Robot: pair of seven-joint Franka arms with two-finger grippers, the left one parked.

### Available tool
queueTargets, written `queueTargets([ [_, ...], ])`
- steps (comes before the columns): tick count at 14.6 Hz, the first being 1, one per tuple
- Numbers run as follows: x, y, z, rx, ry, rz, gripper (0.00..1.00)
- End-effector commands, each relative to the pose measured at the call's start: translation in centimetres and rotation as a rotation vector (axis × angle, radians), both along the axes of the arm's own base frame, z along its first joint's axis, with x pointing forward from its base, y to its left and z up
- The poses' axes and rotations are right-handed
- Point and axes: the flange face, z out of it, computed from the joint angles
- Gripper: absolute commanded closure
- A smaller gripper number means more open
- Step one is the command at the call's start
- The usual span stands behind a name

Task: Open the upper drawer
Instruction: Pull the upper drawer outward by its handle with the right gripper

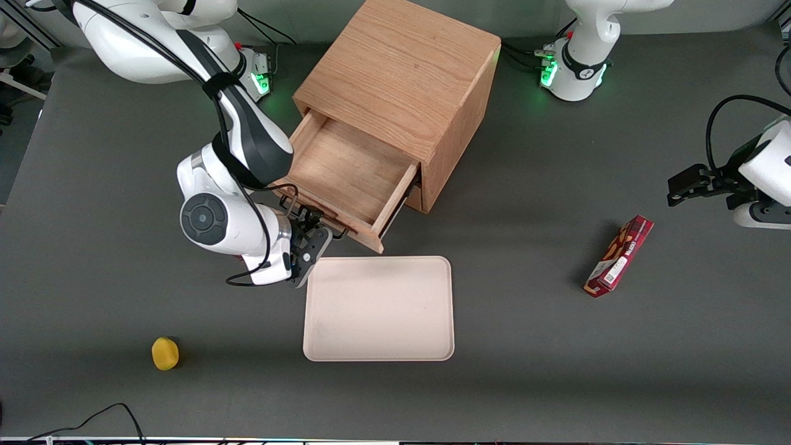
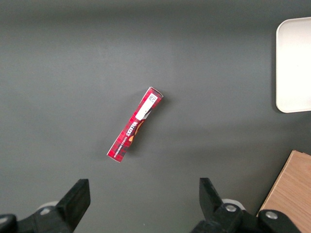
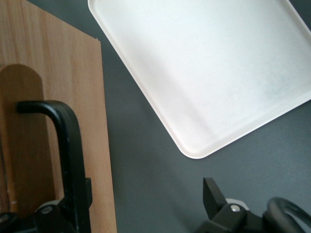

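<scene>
The wooden cabinet (image 1: 401, 68) stands at the back of the table. Its upper drawer (image 1: 346, 167) is pulled well out, and its plain wooden interior shows empty. The drawer below it is hidden under it. My gripper (image 1: 309, 238) is at the drawer's front panel (image 1: 337, 225), by the black bar handle (image 1: 312, 216). In the right wrist view the gripper (image 3: 146, 199) is open. One finger (image 3: 86, 194) lies against the handle (image 3: 68, 145) and the drawer front (image 3: 97, 121). The other finger (image 3: 214, 196) hangs over bare table.
A cream tray (image 1: 378, 308) lies just in front of the open drawer, nearer the front camera, and also shows in the right wrist view (image 3: 209, 68). A red snack box (image 1: 620, 255) lies toward the parked arm's end. A yellow fruit (image 1: 165, 353) lies near the table's front edge.
</scene>
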Motion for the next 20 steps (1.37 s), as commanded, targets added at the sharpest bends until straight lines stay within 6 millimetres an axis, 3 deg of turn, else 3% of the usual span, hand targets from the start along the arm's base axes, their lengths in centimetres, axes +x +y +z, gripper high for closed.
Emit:
queueTargets([
  [1, 1.7, -1.5, -0.6, -0.033, -0.020, 0.022, 0.00],
  [16, 5.3, -4.0, -0.5, -0.079, -0.056, 0.025, 0.00],
  [20, 6.4, -5.7, -0.7, -0.088, -0.069, 0.016, 0.00],
])
